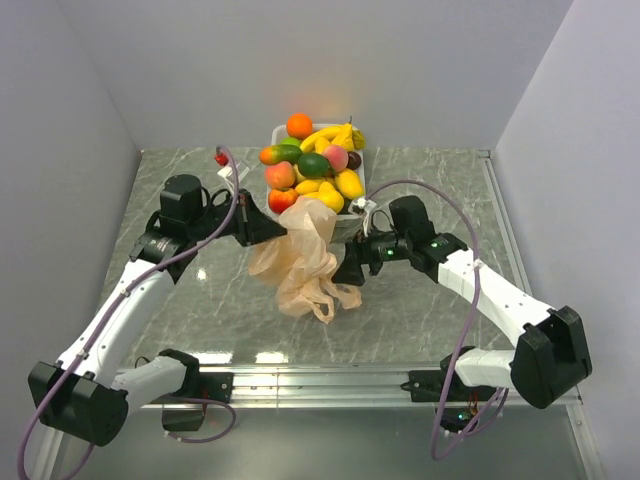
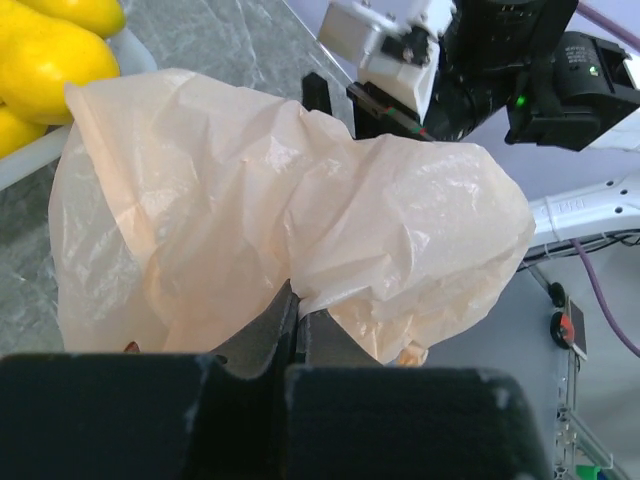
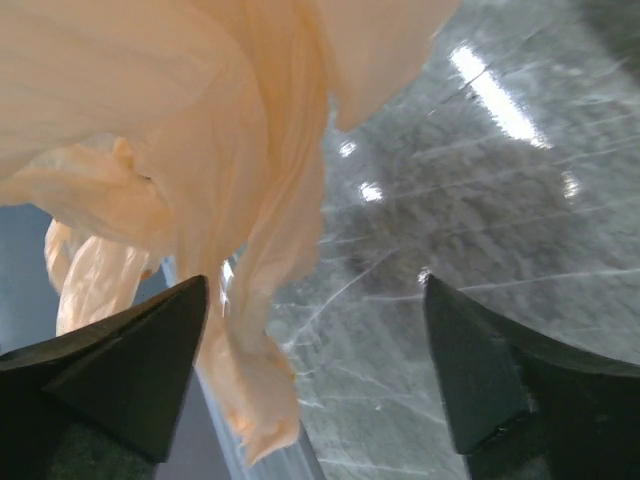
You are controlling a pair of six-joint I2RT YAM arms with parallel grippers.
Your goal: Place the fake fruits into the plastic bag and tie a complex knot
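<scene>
- The left claw [image 2: 297, 305] is pinched tight on a fold of the plastic bag [image 1: 300, 258], holding it above the worktop [image 1: 440, 300].
- The bag hangs limp and looks empty, and it has no knot yet.
- The fruits [image 1: 315, 165] are all heaped in the white tray [image 1: 277, 132] just behind it.
- The right claw [image 3: 315, 330] stands wide apart beside the dangling handle, gripping nothing.
- I'd say the bag is being opened, and next the right claw needs a hold on the rim opposite.

Thin crinkly translucent plastic bag [image 1: 300, 262], glossy plastic fruits [image 1: 315, 165], polished marble-look table [image 1: 232, 312].
</scene>
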